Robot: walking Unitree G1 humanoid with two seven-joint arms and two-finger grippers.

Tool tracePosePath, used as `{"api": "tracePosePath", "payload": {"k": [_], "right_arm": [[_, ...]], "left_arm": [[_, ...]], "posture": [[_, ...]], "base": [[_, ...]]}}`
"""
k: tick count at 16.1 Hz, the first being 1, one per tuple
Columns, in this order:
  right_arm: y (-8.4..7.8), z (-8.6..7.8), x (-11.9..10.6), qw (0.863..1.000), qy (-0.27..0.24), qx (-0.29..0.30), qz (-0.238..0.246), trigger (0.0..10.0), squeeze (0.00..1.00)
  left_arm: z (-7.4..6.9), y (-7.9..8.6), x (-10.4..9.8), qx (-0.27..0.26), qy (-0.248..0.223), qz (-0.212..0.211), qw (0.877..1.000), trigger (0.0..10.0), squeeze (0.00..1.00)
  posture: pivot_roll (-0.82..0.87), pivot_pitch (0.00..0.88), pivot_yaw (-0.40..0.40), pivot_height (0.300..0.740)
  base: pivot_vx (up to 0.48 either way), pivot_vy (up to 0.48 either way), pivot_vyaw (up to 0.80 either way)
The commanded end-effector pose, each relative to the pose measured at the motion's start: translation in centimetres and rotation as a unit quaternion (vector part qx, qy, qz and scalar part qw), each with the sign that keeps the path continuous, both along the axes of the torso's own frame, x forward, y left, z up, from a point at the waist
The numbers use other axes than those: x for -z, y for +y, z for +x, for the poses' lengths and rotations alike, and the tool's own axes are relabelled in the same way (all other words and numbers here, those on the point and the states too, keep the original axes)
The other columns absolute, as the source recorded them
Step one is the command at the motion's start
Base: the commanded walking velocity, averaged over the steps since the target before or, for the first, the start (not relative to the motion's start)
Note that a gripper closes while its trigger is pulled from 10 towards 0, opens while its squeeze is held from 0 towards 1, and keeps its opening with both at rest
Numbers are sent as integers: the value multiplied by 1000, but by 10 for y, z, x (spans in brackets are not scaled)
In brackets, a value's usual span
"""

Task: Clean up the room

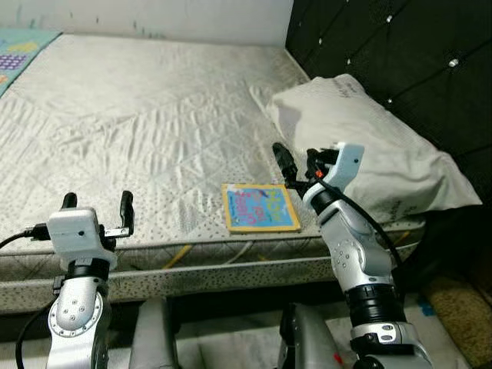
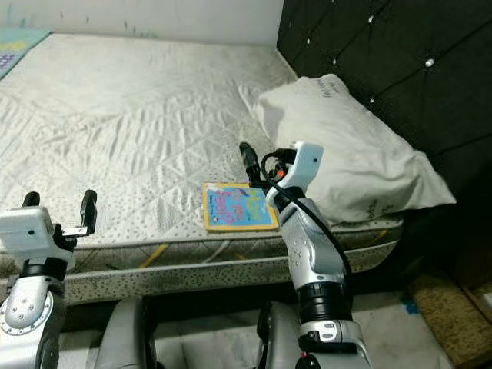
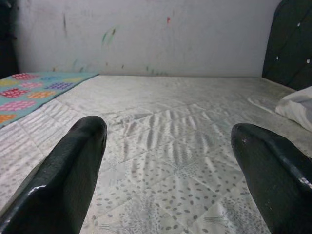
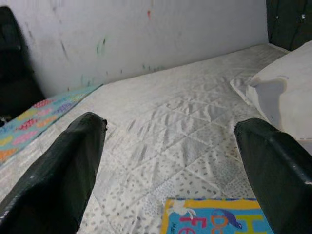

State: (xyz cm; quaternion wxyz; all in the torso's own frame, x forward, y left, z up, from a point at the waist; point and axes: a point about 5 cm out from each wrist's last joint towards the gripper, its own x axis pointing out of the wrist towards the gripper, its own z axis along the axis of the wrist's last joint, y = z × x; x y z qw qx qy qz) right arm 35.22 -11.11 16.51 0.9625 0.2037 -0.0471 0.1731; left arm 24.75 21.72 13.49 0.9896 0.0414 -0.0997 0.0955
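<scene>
Bed (image 1: pixel 138 123): wide mattress under a pale quilted cover with a dotted print, creased across the middle, running back to a white wall (image 3: pixel 161 34) that bears faint coloured marks.

Headboard (image 1: pixel 400 54): dark, tufted with buttons, standing along the robot's right side of the bed.

Pillow (image 1: pixel 361 146): white, lying on the bed against the headboard, its near corner overhanging the mattress edge.

Book (image 1: pixel 260 207): thin, flat, with a blue cover, yellow border and coloured lettering. It lies face up on the bed near the front edge, just beside the pillow and apart from it.

Blanket (image 3: pixel 34 92): teal, with patterned patches in red, orange and purple, at the far left corner of the bed, well apart from the book.

Left pincer (image 1: pixel 96 209): raised at the front edge of the mattress on the robot's left, its two black fingers (image 3: pixel 63 180) spread wide apart and pointing over the bed. Nothing lies between them; it holds nothing.

Right pincer (image 1: pixel 286 163): held over the bed above the far right corner of the book, between book and pillow. In the right wrist view its fingers (image 4: pixel 53 175) stand wide apart, with the upper edge of the book showing low between them. It grips nothing, and is not touching the book.

Floor (image 1: pixel 453 307): a strip visible beside the bed at lower right, with a brownish mat.
</scene>
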Motion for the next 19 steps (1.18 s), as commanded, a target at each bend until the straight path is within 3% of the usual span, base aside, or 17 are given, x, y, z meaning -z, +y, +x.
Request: {"api": "tracePosePath", "payload": {"k": [1,6,9,11,14,19], "right_arm": [[-2,2,0,1000,1,8,9,10000,0],[-3,-3,7,1000,11,14,9,10000,0],[-6,-6,13,999,23,24,6,10000,0],[-8,-10,21,999,32,31,3,10000,0],[-8,-16,29,998,45,44,2,10000,0],[-6,-8,26,998,43,53,-10,10000,0]], "left_arm": [[4,0,-2,-2,3,-1,1000,10000,0],[3,-6,0,-5,5,-1,1000,10000,0],[-3,-6,3,-29,15,42,999,10000,0],[-4,-7,7,-24,34,33,999,10000,0],[2,-15,11,11,46,31,998,10000,0],[16,-27,8,43,46,18,998,10000,0]], "posture": [[56,0,-53,623],[55,0,-61,673],[63,0,-57,710],[66,5,-43,723],[49,18,-40,740],[41,17,-51,740]], "base": [[0,0,0],[0,0,0],[0,0,0],[0,0,0],[0,0,0],[0,0,0]]}}
